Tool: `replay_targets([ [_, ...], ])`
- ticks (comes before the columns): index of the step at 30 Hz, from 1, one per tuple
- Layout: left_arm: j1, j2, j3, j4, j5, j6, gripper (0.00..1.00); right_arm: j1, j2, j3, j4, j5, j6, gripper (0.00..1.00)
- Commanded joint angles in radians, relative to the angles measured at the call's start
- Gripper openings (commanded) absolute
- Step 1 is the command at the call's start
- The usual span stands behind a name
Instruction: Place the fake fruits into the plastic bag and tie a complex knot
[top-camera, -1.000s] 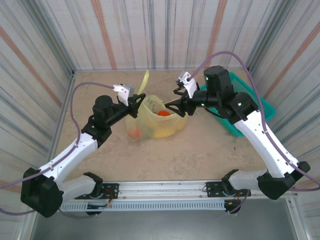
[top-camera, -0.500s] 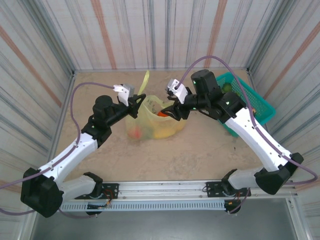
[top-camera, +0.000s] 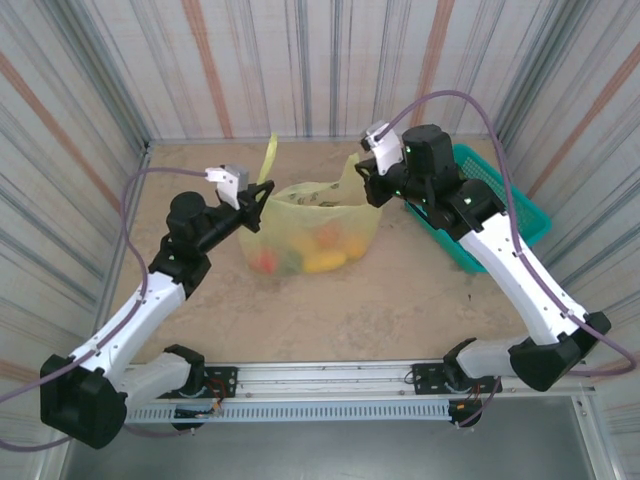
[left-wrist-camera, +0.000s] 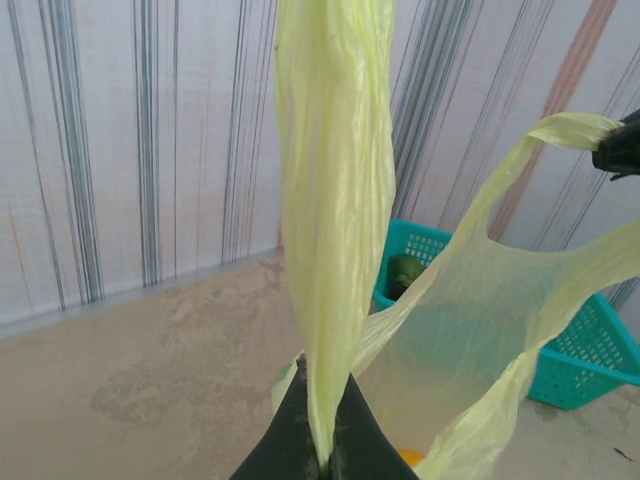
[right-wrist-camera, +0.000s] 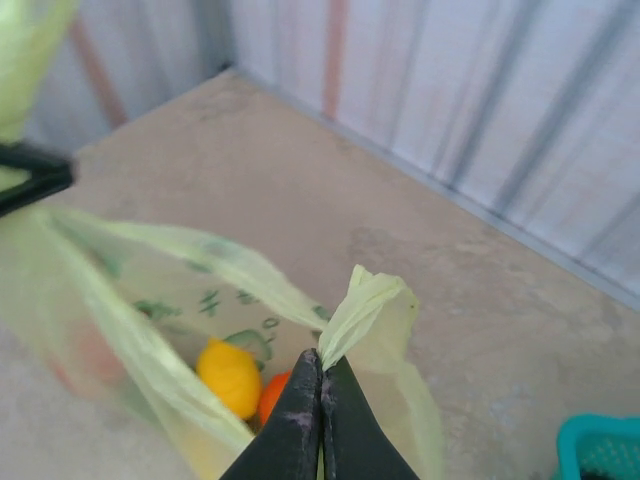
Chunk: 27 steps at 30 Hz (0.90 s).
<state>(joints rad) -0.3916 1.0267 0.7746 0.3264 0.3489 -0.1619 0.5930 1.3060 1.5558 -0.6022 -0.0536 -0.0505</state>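
The right tool, which a second ago stood spread wide at the side of the plastic bag nearer the teal basket, is now pinched flat on the right handle loop. The right wrist view shows the film bunched between its closed tips. The left tool is clamped just as tightly on the left handle loop, as it was before, and that loop rises from it as a long twisted strip.

The left arm has drawn back, away from the basket, so the bag's mouth now stretches open and taut between the two tools where it was slack and narrow before. The bag rests on the worktop beside the basket, on the side away from the right wall. The fake fruits lie settled in its bottom, and red, green and yellow ones show through the film.

Something green sits inside the basket, so not every fruit is bagged yet. With a loop in each tool, opening the bag's mouth looks like the step in hand; loading is not finished and the knot comes later. No crossing or twist joins the two loops yet. The thin film could slip or tear if it is pulled harder.
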Motion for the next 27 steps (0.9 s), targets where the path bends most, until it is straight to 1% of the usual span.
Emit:
replay_targets([
  [1,0.003,-0.028,-0.007,0.094,0.030,0.011,0.00,0.010,-0.037,0.041,-0.012,0.185,0.220,0.00],
  [2,0.003,-0.024,-0.007,0.111,0.035,0.006,0.00,0.021,-0.028,0.062,-0.045,0.226,0.251,0.00],
  [4,0.003,-0.014,-0.009,0.138,0.042,-0.010,0.00,0.080,-0.002,0.114,-0.115,0.407,0.341,0.00],
  [5,0.003,-0.008,-0.012,0.151,0.045,-0.019,0.00,0.110,0.001,0.122,-0.119,0.484,0.383,0.00],
  [7,0.003,0.002,-0.020,0.180,0.047,-0.038,0.00,0.190,0.020,0.151,-0.146,0.686,0.479,0.00],
  [9,0.001,0.004,-0.025,0.193,0.047,-0.048,0.00,0.244,0.055,0.201,-0.224,0.819,0.580,0.00],
  [12,-0.001,0.001,-0.032,0.202,0.047,-0.057,0.00,0.296,0.115,0.291,-0.335,0.958,0.709,0.00],
  [13,-0.001,0.001,-0.036,0.206,0.048,-0.061,0.00,0.306,0.135,0.312,-0.362,0.980,0.737,0.00],
  [16,-0.001,0.005,-0.054,0.226,0.040,-0.081,0.00,0.323,0.174,0.355,-0.394,0.986,0.765,0.00],
  [19,-0.001,0.019,-0.073,0.248,0.032,-0.101,0.00,0.319,0.199,0.333,-0.397,0.928,0.767,0.00],
  [20,-0.001,0.023,-0.076,0.249,0.033,-0.104,0.00,0.310,0.200,0.328,-0.386,0.886,0.753,0.00],
  [21,-0.003,0.027,-0.076,0.248,0.033,-0.101,0.00,0.298,0.203,0.292,-0.370,0.816,0.719,0.00],
  [22,-0.006,0.032,-0.076,0.244,0.029,-0.098,0.00,0.289,0.204,0.288,-0.377,0.787,0.721,0.04],
  [23,-0.006,0.037,-0.074,0.235,0.026,-0.096,0.00,0.276,0.204,0.286,-0.378,0.752,0.714,0.09],
  [25,-0.007,0.058,-0.057,0.205,0.024,-0.089,0.00,0.247,0.186,0.256,-0.315,0.631,0.625,0.25],
  [26,-0.007,0.064,-0.052,0.197,0.027,-0.086,0.00,0.244,0.172,0.241,-0.286,0.611,0.583,0.32],
  [27,-0.008,0.070,-0.049,0.194,0.025,-0.088,0.00,0.234,0.148,0.223,-0.249,0.567,0.522,0.45],
])
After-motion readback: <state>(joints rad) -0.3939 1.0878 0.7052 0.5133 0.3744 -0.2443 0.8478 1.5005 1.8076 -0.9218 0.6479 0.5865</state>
